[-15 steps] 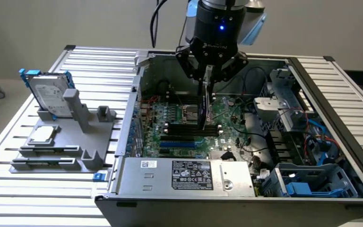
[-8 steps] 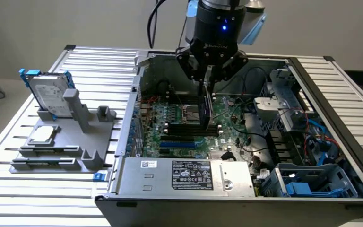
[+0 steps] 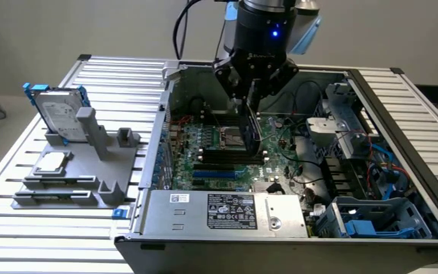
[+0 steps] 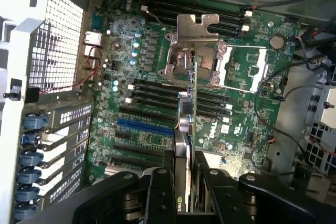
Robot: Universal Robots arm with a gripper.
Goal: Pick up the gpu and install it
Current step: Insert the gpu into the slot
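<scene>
Item one: my gripper [image 4: 185,171] has its two fingers [image 4: 160,192] closed partway, no further than the thickness of the graphics card [image 4: 185,119] clamped between them. The pads bear on the card's flat faces, black cover on one side and green board on the other. I judge this is meant to stop the card twisting and to leave its free edge unobstructed.

Item two: the card hangs edge-on straight down from the gripper [image 3: 251,101], inside the open computer case [image 3: 401,108]. It is not seated, as far as I can judge. I cannot tell whether its lower end touches anything.

Item three: directly below the card lies the main board [image 4: 131,93]. The long black slots [image 4: 152,100] run beneath the card, and the blue slot [image 4: 144,128] sits just beside it. Past the card's far end is the processor socket [image 4: 210,61], with a silver metal tab [image 4: 197,27] over it (whether that tab belongs to the card or the socket, I cannot say).

Item four: well apart from the gripper, outside the case, a grey stand [image 3: 101,145] holds a hard drive [image 3: 55,114] upright in a blue frame and a small square chip [image 3: 52,162] lying flat. I judge each is parked in its own seat for easy picking.
</scene>
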